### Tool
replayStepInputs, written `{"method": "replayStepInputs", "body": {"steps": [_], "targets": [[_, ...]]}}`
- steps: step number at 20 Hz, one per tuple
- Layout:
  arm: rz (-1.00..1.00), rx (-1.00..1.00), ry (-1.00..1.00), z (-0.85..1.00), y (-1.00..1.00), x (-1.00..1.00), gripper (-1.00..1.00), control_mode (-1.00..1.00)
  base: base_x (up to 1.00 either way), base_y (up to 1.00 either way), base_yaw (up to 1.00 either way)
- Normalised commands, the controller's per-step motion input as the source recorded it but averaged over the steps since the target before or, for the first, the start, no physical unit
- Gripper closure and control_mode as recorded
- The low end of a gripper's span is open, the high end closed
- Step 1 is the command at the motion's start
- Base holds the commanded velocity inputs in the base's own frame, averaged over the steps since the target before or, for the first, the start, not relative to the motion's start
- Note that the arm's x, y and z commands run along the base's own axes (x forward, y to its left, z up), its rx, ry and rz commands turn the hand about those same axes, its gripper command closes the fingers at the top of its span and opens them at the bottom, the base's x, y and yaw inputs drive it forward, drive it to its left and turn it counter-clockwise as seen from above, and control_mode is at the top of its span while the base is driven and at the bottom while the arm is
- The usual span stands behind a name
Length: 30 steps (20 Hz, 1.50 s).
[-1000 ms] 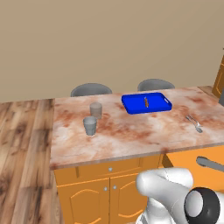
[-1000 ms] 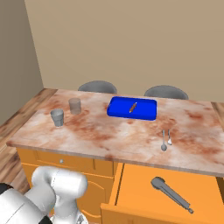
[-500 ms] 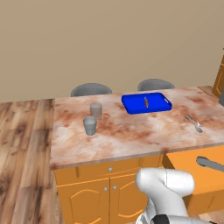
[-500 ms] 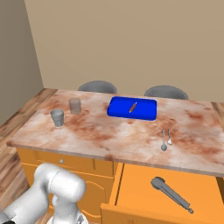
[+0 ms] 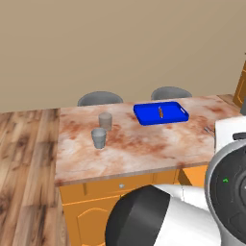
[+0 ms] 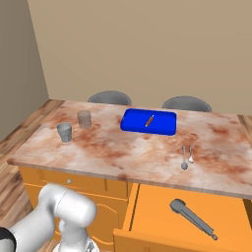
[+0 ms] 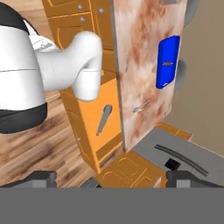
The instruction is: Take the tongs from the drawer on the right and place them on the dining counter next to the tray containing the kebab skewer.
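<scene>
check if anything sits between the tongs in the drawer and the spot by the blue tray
Nothing covers the tongs in the open drawer. On the dining counter, two small silver utensils lie between the drawer and the tray; carrying the tongs over them should be possible. Counter beside the tray looks bare.

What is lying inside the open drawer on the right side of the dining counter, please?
Inside the drawer, the grey tongs lie diagonally on its wooden floor, alone. The drawer's rear, under the counter edge, is hidden.

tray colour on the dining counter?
Bright blue. The tray shows best in the right base view, with the orange-brown kebab skewer lying in it.
</scene>
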Motion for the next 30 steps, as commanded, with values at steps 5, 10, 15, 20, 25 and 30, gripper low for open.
{"method": "replayStepInputs", "body": {"steps": [5, 10, 15, 20, 25, 30], "targets": [[-0.05, 0.15, 0.00, -0.52, -0.40, 0.22, -1.00, -1.00, 0.00, 0.00, 0.00], [-0.18, 0.24, 0.00, -0.62, -0.75, 0.56, -1.00, -1.00, 0.00, 0.00, 0.00], [-0.09, 0.12, 0.00, -0.07, -0.52, 0.60, -1.00, -1.00, 0.00, 0.00, 0.00], [-0.16, 0.11, -0.08, -0.22, -0.63, 0.56, -1.00, -1.00, 0.00, 0.00, 0.00], [-0.32, 0.24, -0.11, -0.41, -0.88, 0.48, -1.00, -1.00, 0.00, 0.00, 0.00], [-0.46, 0.26, -0.07, -0.48, -0.84, 0.41, -1.00, -1.00, 0.00, 0.00, 0.00]]}}
